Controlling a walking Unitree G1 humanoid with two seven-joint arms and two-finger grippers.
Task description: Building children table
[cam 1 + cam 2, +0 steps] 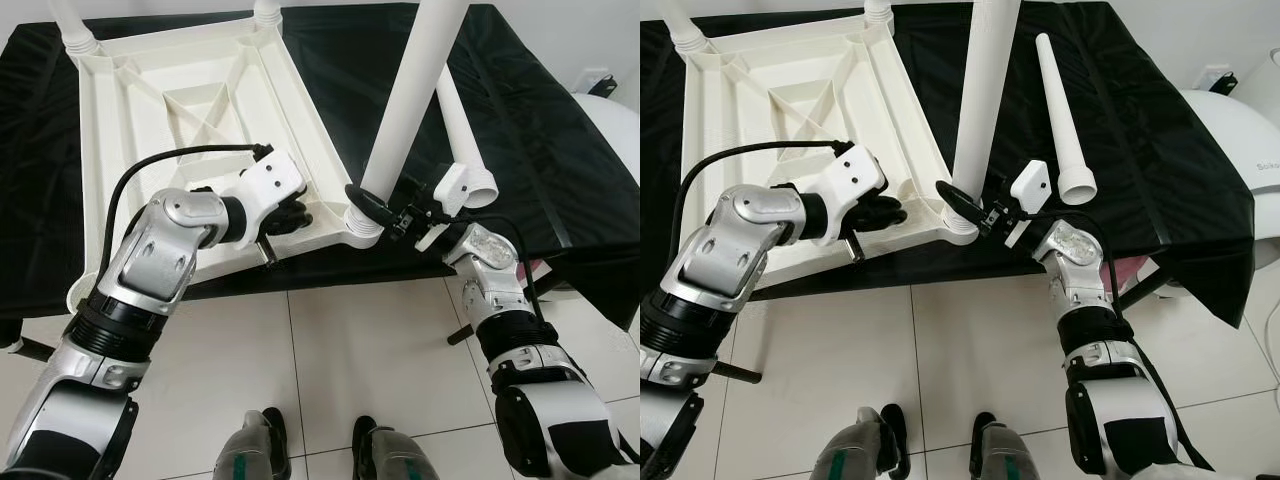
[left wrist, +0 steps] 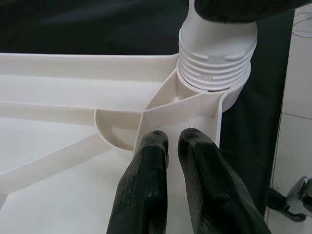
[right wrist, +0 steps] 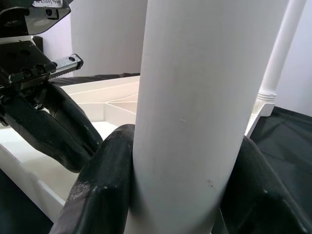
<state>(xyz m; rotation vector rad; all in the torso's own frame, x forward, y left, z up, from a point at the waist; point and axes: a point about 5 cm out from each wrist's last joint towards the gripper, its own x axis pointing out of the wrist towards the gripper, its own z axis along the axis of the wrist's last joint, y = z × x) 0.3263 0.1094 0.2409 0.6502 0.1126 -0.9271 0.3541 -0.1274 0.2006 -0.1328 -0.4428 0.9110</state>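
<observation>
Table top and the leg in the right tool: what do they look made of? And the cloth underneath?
Table top: looks like moulded white plastic, matt, with cast ribs on its underside. Leg: apparently the same plastic, smooth, slightly satin, with moulded screw threads at its base. Right tool clamps it; left tool presses on the top. Cloth: black, faintly glossy, creased, possibly thin plastic sheeting or fabric.

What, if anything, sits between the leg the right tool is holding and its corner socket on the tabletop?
Nothing visible. The right tool is shut around the upright leg, whose threaded end already sits in the corner socket of the upturned tabletop. The left tool presses on the frame beside the socket, not in it.
</observation>
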